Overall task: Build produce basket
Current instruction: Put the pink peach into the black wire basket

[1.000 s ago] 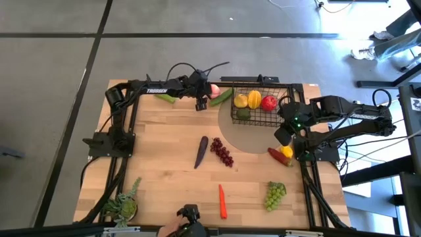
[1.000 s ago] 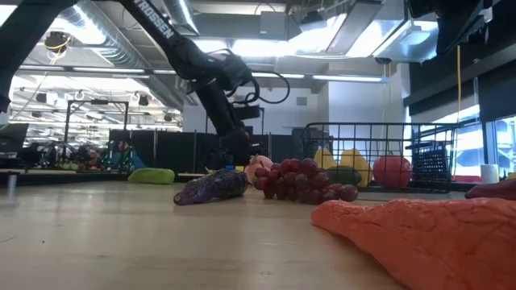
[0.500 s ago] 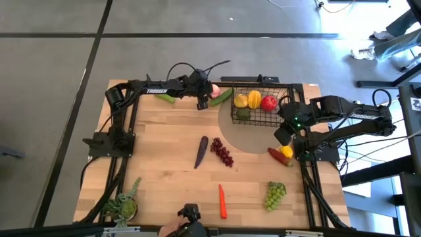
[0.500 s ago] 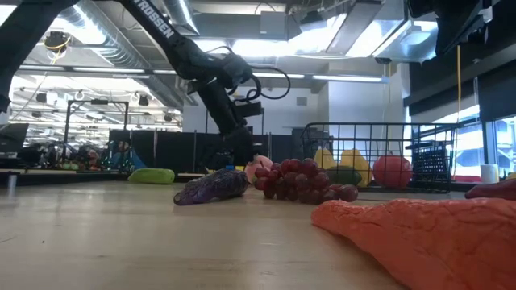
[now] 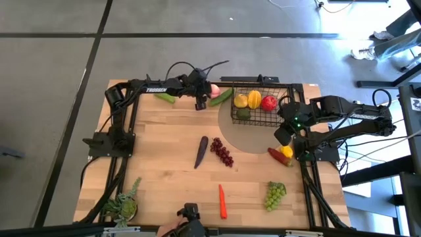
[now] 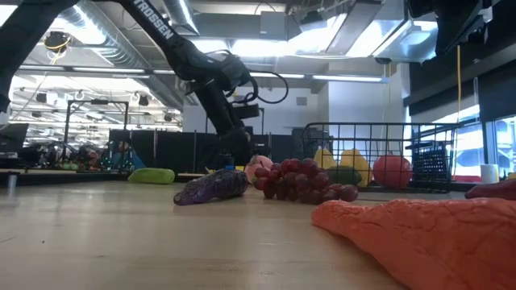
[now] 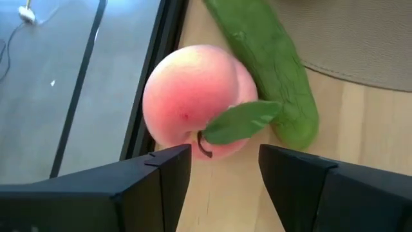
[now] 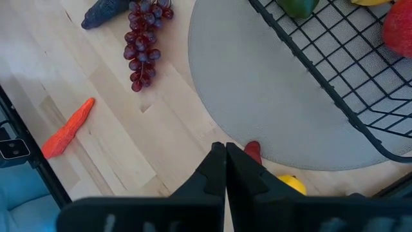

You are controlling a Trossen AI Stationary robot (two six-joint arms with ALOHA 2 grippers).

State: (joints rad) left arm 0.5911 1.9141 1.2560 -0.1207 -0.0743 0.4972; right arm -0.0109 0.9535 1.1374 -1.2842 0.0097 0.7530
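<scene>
Left gripper (image 7: 222, 171) stands at the table's far edge, fingers (image 7: 161, 177) parted, nothing gripped. The peach (image 7: 193, 100) lies just ahead of the fingertips, partly between them; contact cannot be confirmed. A cucumber (image 7: 267, 71) touches the peach's far side. The basket (image 5: 260, 102) sits beyond the cucumber, holding several pieces. Right gripper (image 8: 225, 161) hangs beside the basket, fingers pressed together, empty, a pepper (image 8: 254, 151) below it.

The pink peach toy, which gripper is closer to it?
Left. The left gripper is right at the pink peach, fingers open. The right gripper hangs beside the black wire basket.
</scene>
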